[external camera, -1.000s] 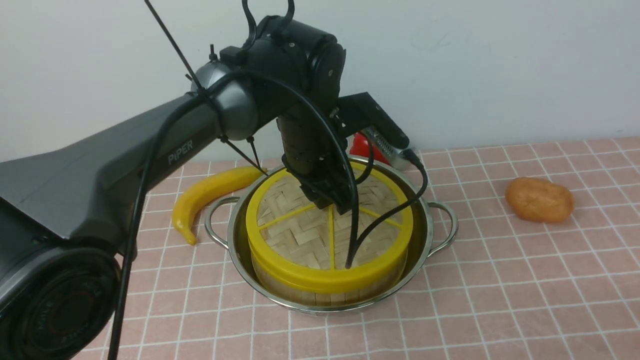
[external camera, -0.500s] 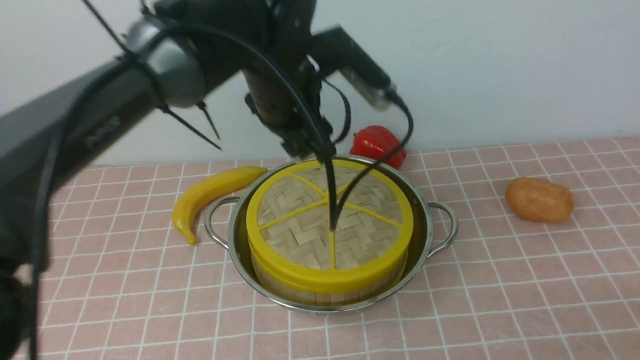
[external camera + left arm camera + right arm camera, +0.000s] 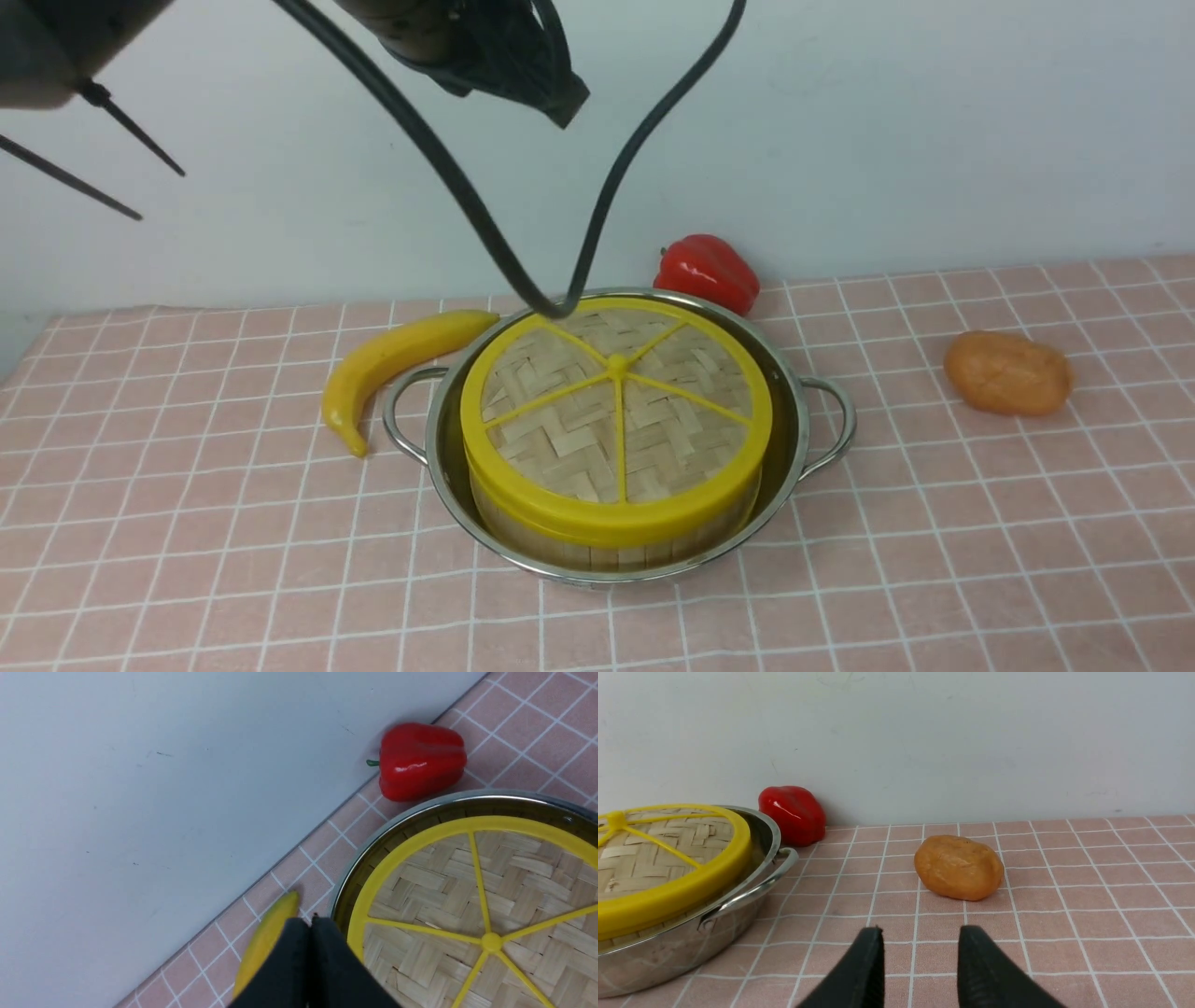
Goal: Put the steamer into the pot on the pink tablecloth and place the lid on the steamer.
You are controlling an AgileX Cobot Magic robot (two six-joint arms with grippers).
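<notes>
Pink tablecloth [image 3: 934, 523]: lid [image 3: 616, 411] sat on steamer [image 3: 607, 546] in pot [image 3: 789, 439].
Left gripper [image 3: 310, 933] pinched closed, empty; right gripper [image 3: 917, 952] gaped, empty. Risk: dangling cable [image 3: 560, 303] snagging the lid.

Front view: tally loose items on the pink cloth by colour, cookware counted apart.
Yellow food: 1, the banana
Red food: 1, the bell pepper
Orange-brown food: 1, the lumpy round item
Cookware: 3, the pot, the steamer inside it, the lid on the steamer
Total: 6, all on the pink tablecloth
</notes>
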